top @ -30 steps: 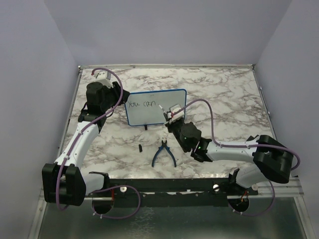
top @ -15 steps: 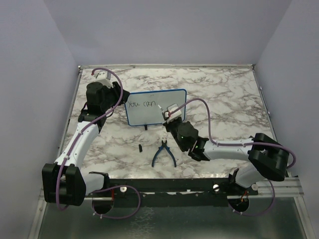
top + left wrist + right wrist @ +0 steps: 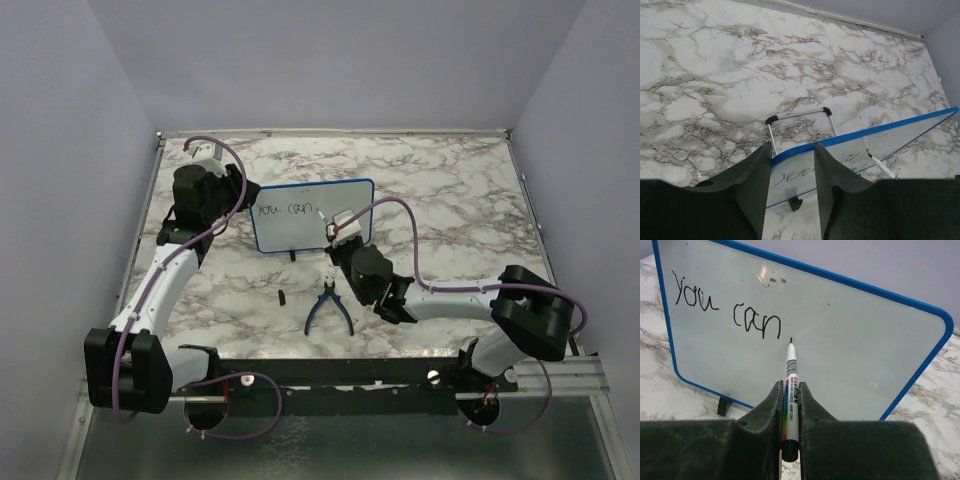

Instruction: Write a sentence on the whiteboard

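The whiteboard point(image 3: 292, 234) stands upright on the marble table, blue-framed, with "you can" point(image 3: 283, 211) written in black at its upper left. My right gripper point(image 3: 340, 238) is in front of the board's right half, shut on a white marker point(image 3: 791, 375). The marker tip touches the whiteboard point(image 3: 855, 355) just right of and below "can" point(image 3: 756, 321). My left gripper point(image 3: 792, 150) stands open astride the top left corner of the whiteboard point(image 3: 880, 142). Whether its fingers point(image 3: 752, 185) touch the frame I cannot tell. The marker point(image 3: 881, 166) also shows there.
Blue-handled pliers point(image 3: 327, 308) lie on the table in front of the board. A small black piece point(image 3: 282, 297) lies to their left. A metal wire stand point(image 3: 800, 117) props the board from behind. Grey walls close in the table on three sides.
My right arm has swung a little to the left, carrying the marker tip leftward along the board toward the end of "can". The left arm and the writing are unchanged.
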`<act>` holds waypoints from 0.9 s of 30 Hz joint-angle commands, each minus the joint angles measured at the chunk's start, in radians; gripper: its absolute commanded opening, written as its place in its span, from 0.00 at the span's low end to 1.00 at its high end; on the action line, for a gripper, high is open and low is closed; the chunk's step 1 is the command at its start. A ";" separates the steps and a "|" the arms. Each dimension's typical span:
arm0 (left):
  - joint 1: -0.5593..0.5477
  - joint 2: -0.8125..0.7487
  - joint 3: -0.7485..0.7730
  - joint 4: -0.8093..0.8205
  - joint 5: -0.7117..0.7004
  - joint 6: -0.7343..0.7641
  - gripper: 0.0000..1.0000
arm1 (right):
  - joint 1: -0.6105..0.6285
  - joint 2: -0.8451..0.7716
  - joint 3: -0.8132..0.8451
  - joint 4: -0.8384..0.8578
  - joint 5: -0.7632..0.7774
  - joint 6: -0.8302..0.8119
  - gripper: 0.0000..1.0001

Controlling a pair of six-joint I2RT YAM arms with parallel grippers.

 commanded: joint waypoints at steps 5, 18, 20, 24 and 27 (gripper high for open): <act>-0.004 -0.023 -0.020 -0.017 0.025 0.011 0.40 | 0.001 0.012 0.021 -0.013 0.055 0.017 0.01; -0.004 -0.028 -0.018 -0.018 0.025 0.010 0.40 | 0.001 0.042 0.034 -0.043 0.017 0.038 0.01; -0.004 -0.028 -0.018 -0.017 0.025 0.011 0.40 | 0.002 0.047 0.039 -0.044 0.011 0.038 0.01; -0.004 -0.028 -0.018 -0.017 0.025 0.011 0.40 | 0.001 0.051 0.046 -0.035 0.004 0.034 0.01; -0.003 -0.028 -0.018 -0.017 0.024 0.011 0.40 | 0.002 0.036 0.036 -0.023 -0.012 0.031 0.00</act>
